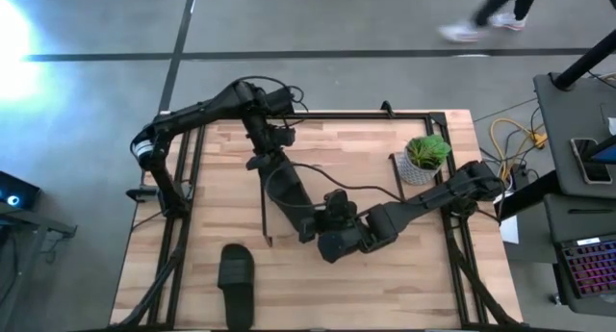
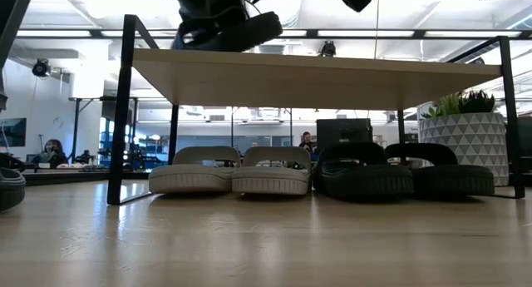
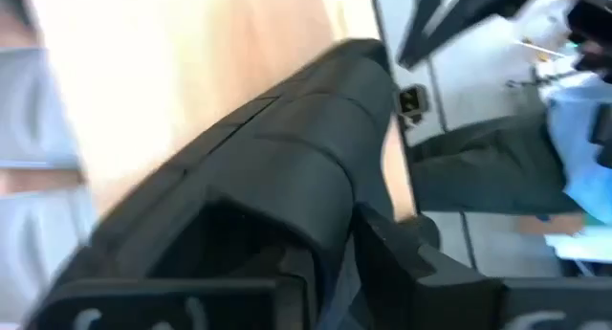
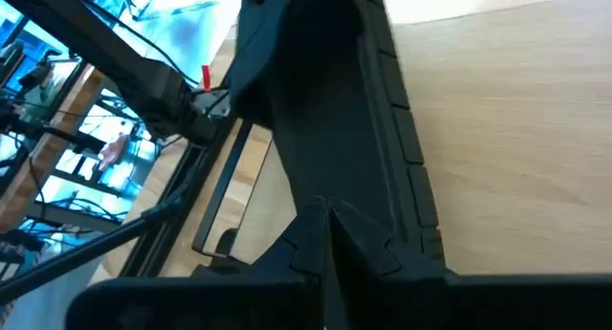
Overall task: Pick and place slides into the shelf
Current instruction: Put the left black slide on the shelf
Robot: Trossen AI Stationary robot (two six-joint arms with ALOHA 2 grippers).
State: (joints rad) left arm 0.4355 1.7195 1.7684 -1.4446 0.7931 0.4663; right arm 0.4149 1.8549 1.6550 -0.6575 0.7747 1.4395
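A black slide [image 1: 291, 203] is held between both grippers over the shelf's light-wood top board [image 2: 332, 77], near its left end. Whether its sole touches the board I cannot tell. My left gripper [image 1: 277, 181] is at the slide's far end, my right gripper [image 1: 325, 232] at its near end, and the right one is shut on it while the left one starts to open. Under the shelf, two light grey slides [image 2: 233, 170] and two black slides [image 2: 407, 170] stand side by side on the table. Another black slide [image 1: 237, 283] lies sole down near the table's front edge. My left gripper has the slide's side edge [image 3: 335, 191] between its two fingers, coming slanting down from the table's far side. The picture is blurred, so the exact part is unclear. My right gripper pinches the rim at one end of the slide [image 4: 330, 191] between its shut fingers [image 4: 316, 230]. It comes slanting down from the table's right, along the slide's length. The slide lies about level with its footbed up.
A potted plant in a white patterned pot [image 1: 423, 159] stands at the shelf's right end. The shelf's thin black legs [image 2: 120, 112] frame the row of slides. Bare wood table lies in front of the shelf. A person walks past beyond the far edge [image 1: 491, 19].
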